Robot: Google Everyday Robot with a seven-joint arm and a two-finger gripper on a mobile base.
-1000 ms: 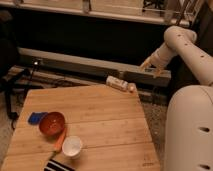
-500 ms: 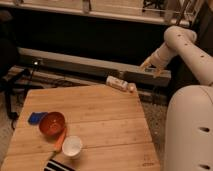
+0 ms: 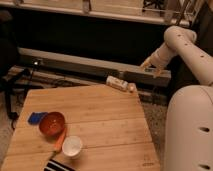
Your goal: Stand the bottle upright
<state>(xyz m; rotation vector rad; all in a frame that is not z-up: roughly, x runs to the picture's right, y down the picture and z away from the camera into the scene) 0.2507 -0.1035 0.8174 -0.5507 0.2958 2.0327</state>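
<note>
Moved since a second ago: nothing to see; arm (image 3: pixel 182 42), gripper (image 3: pixel 151 68) and bottle (image 3: pixel 118 83) sit where they were.
robot body (image 3: pixel 190 130): white bulk filling the right side, beside the surface.
surface (image 3: pixel 100 112): pale wooden planks carrying the things below.
arm: white, raised past the far right corner of the surface, elbow high, forearm sloping down and leftward.
gripper: in the air at the arm's end, up and to the right of the bottle, apart from it; fingers spread, nothing between them.
red bowl (image 3: pixel 52 123): upright near the left edge.
bottle: on its side at the far right edge of the surface, orange-tan cap pointing right.
white cup (image 3: pixel 72 146): upright, near the bowl's front right.
blue item (image 3: pixel 36 118): flat, just left of the bowl.
</note>
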